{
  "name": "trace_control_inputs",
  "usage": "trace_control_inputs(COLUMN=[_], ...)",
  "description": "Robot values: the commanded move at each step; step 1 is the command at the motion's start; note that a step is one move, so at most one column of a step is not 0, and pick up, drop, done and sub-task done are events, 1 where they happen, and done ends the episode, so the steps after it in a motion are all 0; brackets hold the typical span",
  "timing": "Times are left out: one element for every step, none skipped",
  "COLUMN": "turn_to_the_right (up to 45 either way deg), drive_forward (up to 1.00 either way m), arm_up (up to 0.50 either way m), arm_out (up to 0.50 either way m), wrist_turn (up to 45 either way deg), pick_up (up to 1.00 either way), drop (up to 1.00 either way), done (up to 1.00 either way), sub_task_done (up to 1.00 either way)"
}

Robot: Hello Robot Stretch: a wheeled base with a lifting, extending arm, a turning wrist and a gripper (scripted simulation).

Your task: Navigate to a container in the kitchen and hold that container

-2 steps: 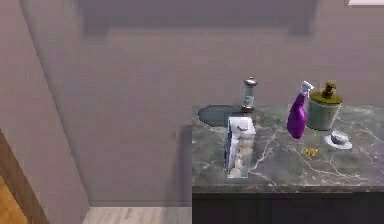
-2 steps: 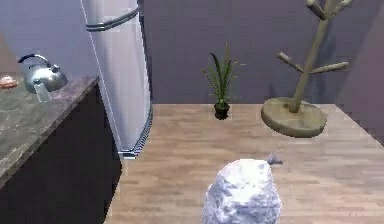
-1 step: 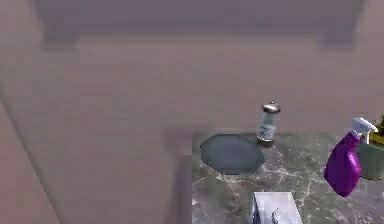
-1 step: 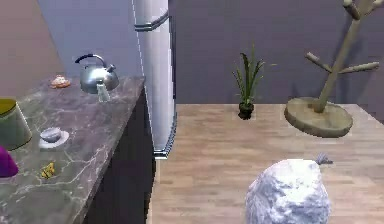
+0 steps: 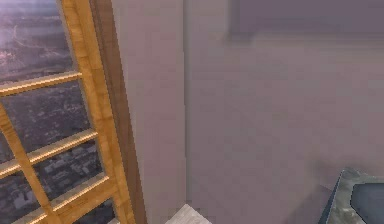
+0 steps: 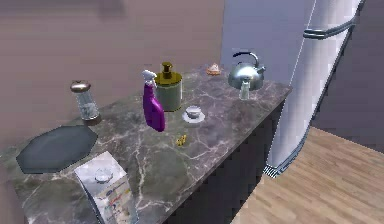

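A dark marble counter (image 6: 210, 150) runs across the arm side view. On it stand a purple spray bottle (image 6: 152, 103), an olive jar with a gold pump top (image 6: 169, 88) and a glass shaker with a metal lid (image 6: 84, 101). A shiny metal kettle (image 6: 246, 73) stands at the counter's far right end, with a small glass (image 6: 245, 90) in front of it. A small white cup (image 6: 193, 114) sits near the middle.
A dark octagonal plate (image 6: 56, 148) and a white box (image 6: 105, 180) lie at the counter's left. A white refrigerator (image 6: 320, 80) rises at the right over wooden floor (image 6: 320, 185). Ahead are a wood-framed window (image 5: 90, 110), a bare wall (image 5: 270, 110) and a counter corner (image 5: 360, 195).
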Motion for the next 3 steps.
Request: trace_control_inputs(turn_to_the_right=[0.0, 0.0, 0.0], drive_forward=[0.00, 0.00, 0.00], arm_up=[0.50, 0.38, 0.00], arm_out=[0.00, 0.00, 0.32], wrist_turn=[0.0, 0.0, 0.0], pick_up=[0.00, 0.00, 0.00], drop=[0.00, 0.00, 0.00], done=[0.00, 0.00, 0.00], sub_task_done=[0.00, 0.00, 0.00])
